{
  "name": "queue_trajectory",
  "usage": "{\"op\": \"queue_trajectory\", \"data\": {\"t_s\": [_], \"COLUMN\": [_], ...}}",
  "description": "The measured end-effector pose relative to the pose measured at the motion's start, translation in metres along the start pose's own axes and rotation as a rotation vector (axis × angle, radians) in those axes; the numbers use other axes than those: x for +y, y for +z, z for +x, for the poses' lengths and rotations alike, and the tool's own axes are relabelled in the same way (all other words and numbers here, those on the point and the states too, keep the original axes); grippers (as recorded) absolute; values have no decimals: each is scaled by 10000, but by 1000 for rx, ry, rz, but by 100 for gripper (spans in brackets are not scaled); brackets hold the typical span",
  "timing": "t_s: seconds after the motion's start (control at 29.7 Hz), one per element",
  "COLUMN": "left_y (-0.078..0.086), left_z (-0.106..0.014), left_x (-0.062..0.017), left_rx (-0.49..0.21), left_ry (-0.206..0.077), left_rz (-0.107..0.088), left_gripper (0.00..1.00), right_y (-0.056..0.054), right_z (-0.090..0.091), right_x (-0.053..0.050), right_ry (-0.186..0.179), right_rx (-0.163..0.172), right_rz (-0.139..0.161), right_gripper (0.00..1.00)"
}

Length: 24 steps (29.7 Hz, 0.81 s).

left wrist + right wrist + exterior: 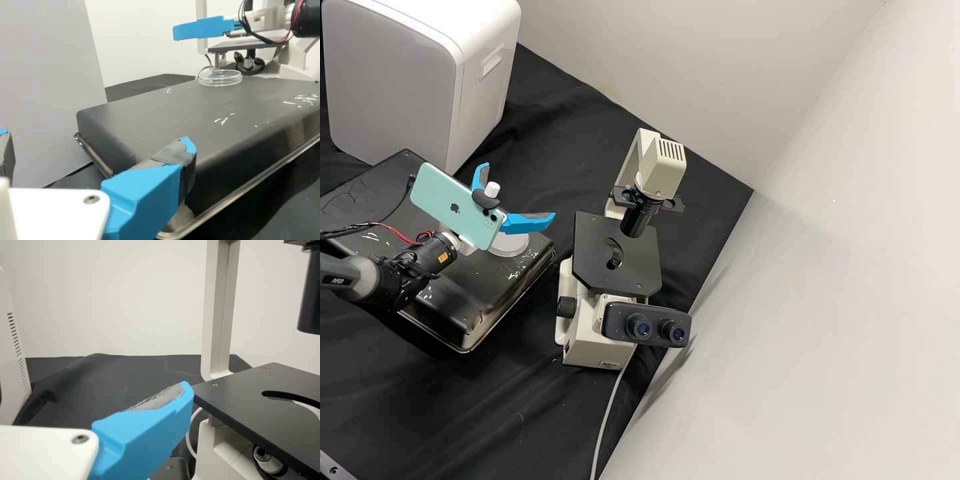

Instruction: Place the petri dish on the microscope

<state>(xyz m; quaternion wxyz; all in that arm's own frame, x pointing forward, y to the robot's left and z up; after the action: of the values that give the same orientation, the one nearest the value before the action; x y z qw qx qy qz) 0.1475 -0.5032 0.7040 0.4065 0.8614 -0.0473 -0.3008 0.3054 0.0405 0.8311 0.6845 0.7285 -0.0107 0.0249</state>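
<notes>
The right gripper [517, 193] hangs with its blue fingers spread wide and nothing between them. The petri dish [510, 245] lies just below it on the black tray [473, 293]. Just beyond its fingertips stands the microscope [613, 300], black stage [617, 250] nearest. The left gripper [95, 140], likewise wide open and empty, sits at the tray's opposite corner, well apart from the dish.

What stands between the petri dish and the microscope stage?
Nothing visible: only a gap of bench separates the petri dish on the tray from the stage. The condenser hangs above the stage opening, so clearance may be tight.
</notes>
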Motion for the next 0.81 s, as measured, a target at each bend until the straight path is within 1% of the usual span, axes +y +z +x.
{"op": "queue_trajectory", "data": {"t_s": [0.17, 0.2, 0.27, 0.67, 0.81], "left_y": [17, 15, 18, 26, -38], "left_z": [1, 1, 2, 1, 7], "left_x": [-17, -17, -12, -12, 3], "left_rx": [12, 15, 15, 14, 36], "left_ry": [-4, -3, 5, 6, 13], "left_rz": [22, 21, 26, 25, 30], "left_gripper": [100, 100, 100, 100, 100], "right_y": [0, 0, 0, 0, 0], "right_z": [0, 0, 0, 0, 0], "right_x": [0, 0, 0, 0, 0], "right_ry": [0, 0, 0, 0, 0], "right_rx": [0, 0, 0, 0, 0], "right_rz": [0, 0, 0, 0, 0], "right_gripper": [100, 100, 100, 100, 100]}}
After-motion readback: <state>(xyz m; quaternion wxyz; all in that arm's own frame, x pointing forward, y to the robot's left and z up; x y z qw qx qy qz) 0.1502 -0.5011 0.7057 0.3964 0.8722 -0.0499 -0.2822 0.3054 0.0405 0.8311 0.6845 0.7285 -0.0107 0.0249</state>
